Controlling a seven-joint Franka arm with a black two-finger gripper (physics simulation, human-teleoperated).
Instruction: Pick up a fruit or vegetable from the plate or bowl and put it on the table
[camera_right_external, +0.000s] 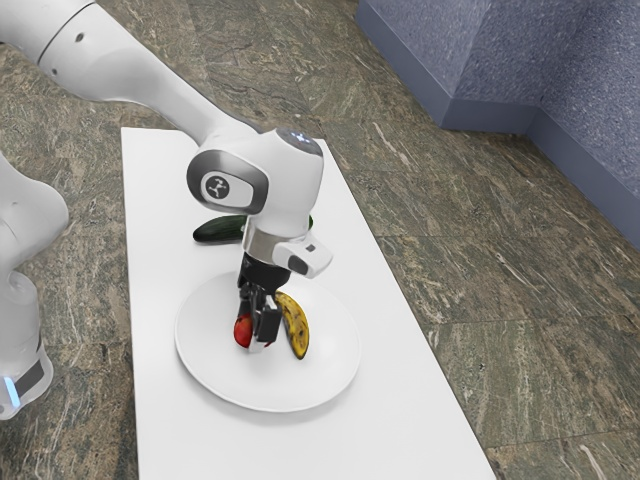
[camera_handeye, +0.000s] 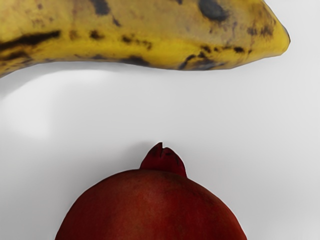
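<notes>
A white table (camera_right_external: 400, 430) stands under the claw (camera_right_external: 259, 322), over a streaked stone floor (camera_right_external: 430, 240); speckled blue-grey walls (camera_right_external: 435, 45) rise at the exterior view's right. I count one plate (camera_right_external: 225, 383), below the claw; one red pomegranate (camera_right_external: 243, 331), at the claw's tips and within the plate's rim; and one spotted banana (camera_right_external: 298, 325), just beside the claw. Dark green cucumber (camera_right_external: 218, 229) lies farther off, perhaps one, perhaps two, partly hidden by the arm (camera_right_external: 150, 75). Whether the claw is apart or clamped, I cannot tell.
</notes>
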